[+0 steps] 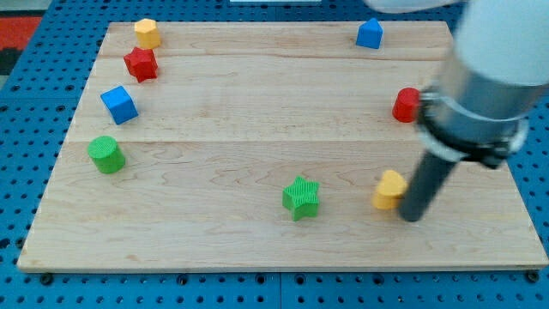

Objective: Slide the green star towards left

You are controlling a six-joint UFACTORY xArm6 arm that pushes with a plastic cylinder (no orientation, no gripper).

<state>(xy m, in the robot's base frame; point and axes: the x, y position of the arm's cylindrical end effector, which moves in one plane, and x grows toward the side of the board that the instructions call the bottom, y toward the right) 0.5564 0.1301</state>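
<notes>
Ribbed green star (301, 197) on wood-grain board (257, 103) | my tip (413, 215), bare rod holding nothing, touches yellow block (389, 189)

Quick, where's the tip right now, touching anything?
My tip: holding nothing, right beside the yellow block, contact unclear; green star sits apart, to the view's left.

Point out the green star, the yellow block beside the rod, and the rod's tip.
green star (301, 196), camera view, middle of its top face.
yellow block (389, 188), camera view, centre of its top face.
my tip (413, 215), camera view, rod's very end, right of the yellow block.
</notes>
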